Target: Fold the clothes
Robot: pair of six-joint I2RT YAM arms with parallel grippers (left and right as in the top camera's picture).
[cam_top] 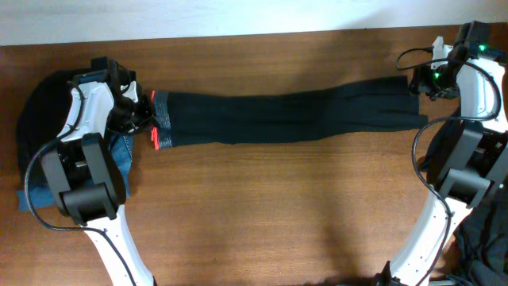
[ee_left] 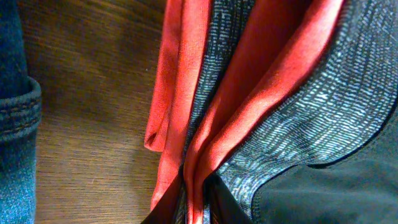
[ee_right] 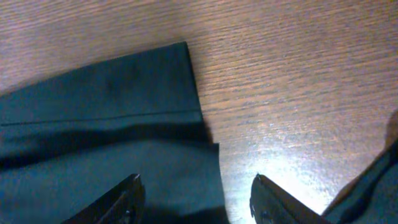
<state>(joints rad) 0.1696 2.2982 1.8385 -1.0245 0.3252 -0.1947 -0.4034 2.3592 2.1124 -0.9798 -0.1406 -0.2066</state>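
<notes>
Long black leggings (cam_top: 286, 119) of the clothes lie stretched across the table, waistband at the left, leg ends at the right. My left gripper (cam_top: 141, 111) is shut on the grey-speckled, coral-edged waistband (ee_left: 311, 106); in the left wrist view the red fold is pinched between the fingers at the bottom edge (ee_left: 196, 208). My right gripper (cam_top: 421, 79) hovers open over the leg cuffs (ee_right: 124, 93), holding nothing. In the right wrist view the gripper (ee_right: 196, 186) has its left finger over black fabric and its right one over bare wood.
A blue denim garment (cam_top: 119, 155) lies under the left arm, its hem in the left wrist view (ee_left: 12, 124). A dark cloth heap (cam_top: 44, 111) sits at the far left. More black fabric (cam_top: 484, 238) lies at the lower right by the right arm's base.
</notes>
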